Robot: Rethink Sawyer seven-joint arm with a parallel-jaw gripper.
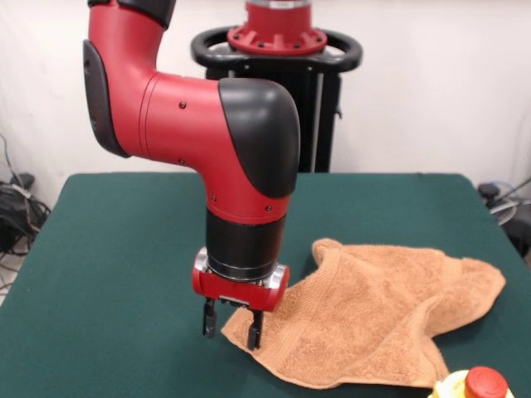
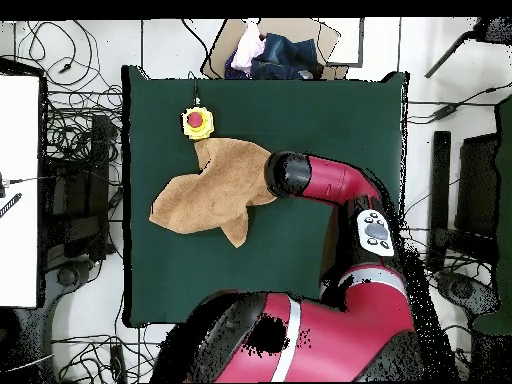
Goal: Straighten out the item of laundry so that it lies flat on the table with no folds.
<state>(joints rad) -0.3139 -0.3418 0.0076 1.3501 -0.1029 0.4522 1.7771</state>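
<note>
Gripper spread open at towel corner near table front edge; risks pinching 2 layers, dragging folds along.

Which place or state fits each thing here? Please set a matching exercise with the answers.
Things:
1. towel
2. gripper
3. yellow and red button
4. table

States:
A. covered in dark green
B. at the towel's corner, fingers apart
C. rumpled, not flat
D. beside the towel at the table's edge

Pairs: 1-C, 2-B, 3-D, 4-A
</note>
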